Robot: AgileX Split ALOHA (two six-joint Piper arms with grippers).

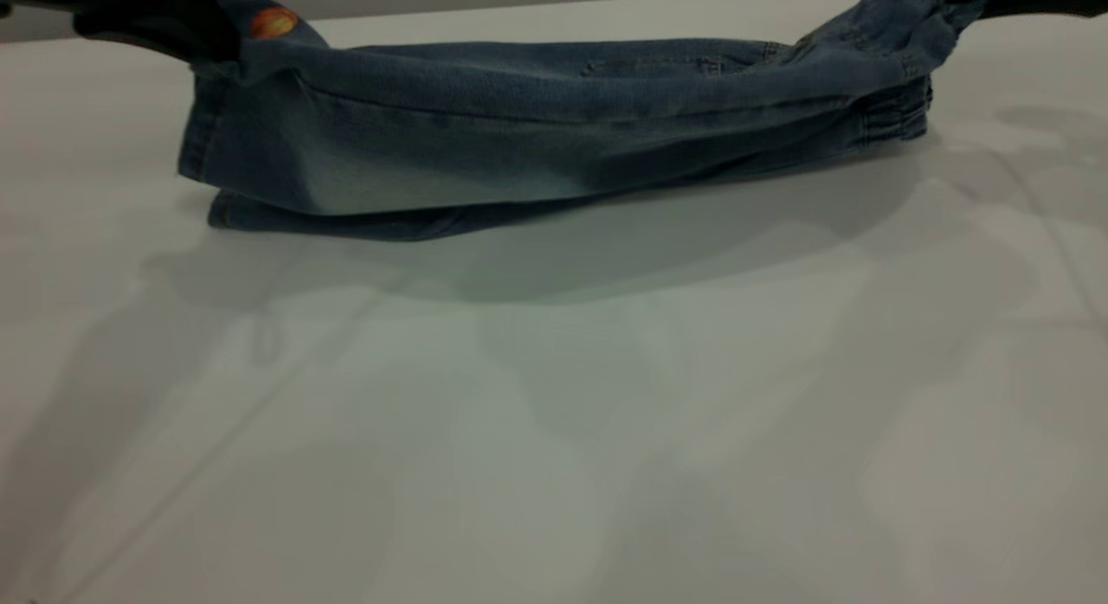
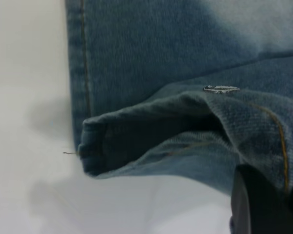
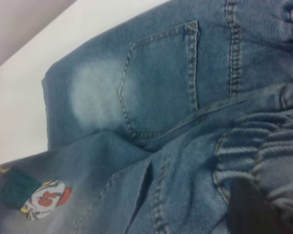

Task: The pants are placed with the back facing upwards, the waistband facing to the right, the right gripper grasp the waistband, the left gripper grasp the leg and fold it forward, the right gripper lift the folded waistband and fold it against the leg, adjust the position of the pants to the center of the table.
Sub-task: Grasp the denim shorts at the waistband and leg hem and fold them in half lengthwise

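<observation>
- two tools hold the pants [image 1: 537, 128], one at each end, over the far half of the white counter [image 1: 554, 431].
- left tool [image 1: 186, 33]: at the exterior view's upper left, closed on the leg end; hem raised, cloth draping down from the grip.
- left wrist view: one dark finger [image 2: 256, 204] pressed against denim just beside the open leg hem [image 2: 95, 146].
- right tool [image 1: 978, 3]: at the upper right, closed on the elastic waistband [image 3: 263, 156], which is lifted off the counter.
- pants are doubled lengthwise; upper layer sags between the grips, lower layer lies on the counter.
- back pocket [image 3: 161, 83] faces up; a colourful patch [image 3: 46, 197] sits on the leg.
</observation>
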